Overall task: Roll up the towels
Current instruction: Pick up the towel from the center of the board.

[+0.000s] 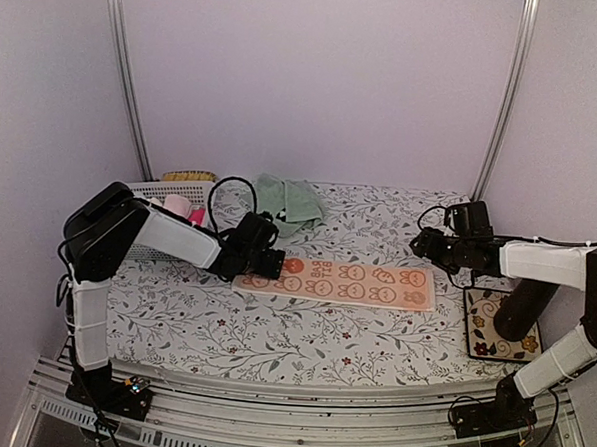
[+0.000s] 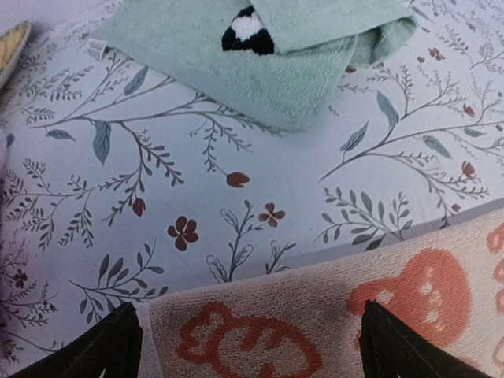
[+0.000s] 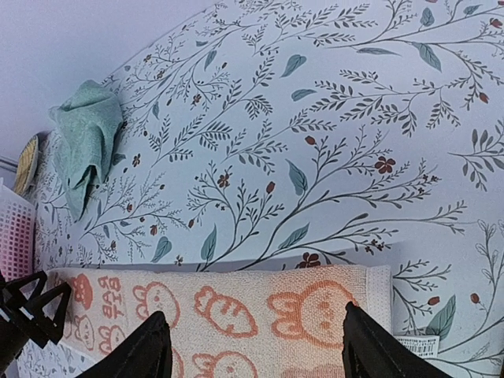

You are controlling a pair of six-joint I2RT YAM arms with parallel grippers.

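- Left wrist shows my left gripper (image 2: 252,346) wide open, straddling one short end of the orange rabbit-print towel (image 2: 315,315).
- At the opposite end, my right gripper (image 3: 256,346) is poised, also open.
- That towel lies flat and unrolled, with the mint towel (image 1: 288,198) crumpled behind it; next, I'd pinch an end and start rolling.

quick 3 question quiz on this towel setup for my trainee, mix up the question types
1. True or false: the orange towel is already rolled up.
2. The green towel lies: A) on top of the orange towel, B) bunched on the table beyond it, C) under the orange towel.
3. Fill in: the left gripper and right gripper are both ___ over the orange towel's ends.
Key: 1 false, it lies flat; 2 B; 3 open.
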